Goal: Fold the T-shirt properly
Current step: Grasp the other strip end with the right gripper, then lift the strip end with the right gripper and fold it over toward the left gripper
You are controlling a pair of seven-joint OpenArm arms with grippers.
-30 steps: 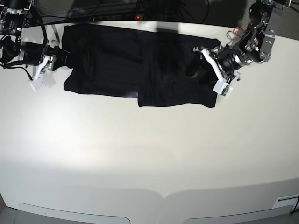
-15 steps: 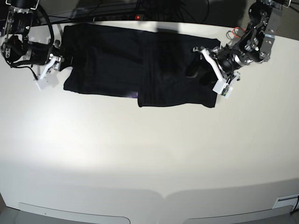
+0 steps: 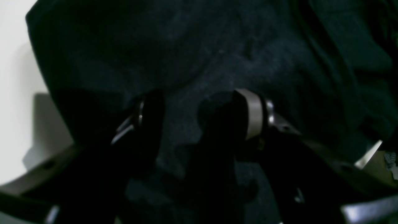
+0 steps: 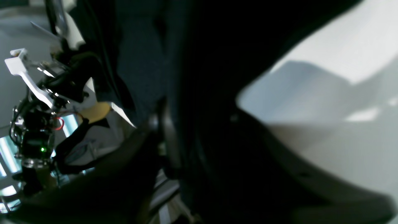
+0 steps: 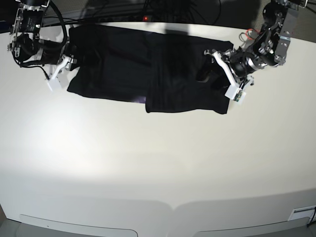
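Note:
The black T-shirt [image 5: 123,59] lies partly folded along the back of the white table [image 5: 158,163], with a purple patch peeking out at its front edge. My left gripper [image 5: 211,76] hovers over the shirt's right end, its jaws open. In the left wrist view its fingers [image 3: 248,112] straddle dark T-shirt [image 3: 217,46] cloth without pinching it; the left gripper [image 3: 199,105] holds nothing. My right gripper [image 5: 63,73] is at the shirt's left edge. In the right wrist view, dark T-shirt [image 4: 192,62] cloth lies between the right gripper's [image 4: 202,133] fingers, but blur hides whether they pinch it.
Cables and a small red light [image 5: 145,18] run along the table's back edge. The table's front edge [image 5: 173,210] curves across the bottom. The other arm [image 4: 31,93] shows far off in the right wrist view.
My right gripper has moved inward to the shirt's left edge and its jaws have narrowed. The shirt's left corner has shifted slightly. The left arm has stayed put.

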